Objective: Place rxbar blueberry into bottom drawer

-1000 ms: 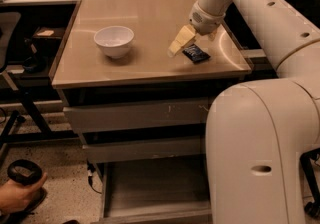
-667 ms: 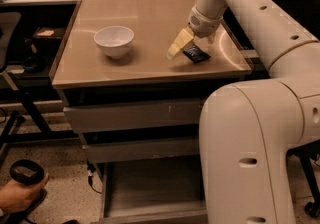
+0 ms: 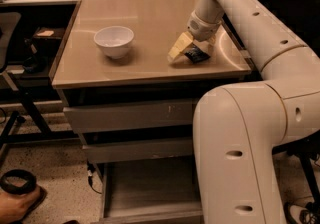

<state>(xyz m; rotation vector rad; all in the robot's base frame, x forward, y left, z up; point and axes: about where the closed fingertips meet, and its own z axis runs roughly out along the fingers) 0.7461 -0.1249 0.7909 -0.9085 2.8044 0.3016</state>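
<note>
The rxbar blueberry point(image 3: 196, 56), a small dark flat bar, lies on the tan cabinet top point(image 3: 145, 28) near its right front. My gripper point(image 3: 192, 52) is down over it, open, with a yellowish finger point(image 3: 178, 48) on its left and the other finger on its right. The bar still rests on the top. The bottom drawer point(image 3: 150, 188) is pulled out below the two shallower closed drawers, and I see nothing inside it. My arm's white body hides the drawer's right part.
A white bowl point(image 3: 114, 41) stands on the top, left of the gripper. A person's hand with a dark ring-shaped object point(image 3: 17, 195) is at lower left. A chair and dark shelving stand to the left.
The arm's near body has shifted slightly in view. The gripper has moved down toward the bar, which stays in the same spot on the cabinet top.
</note>
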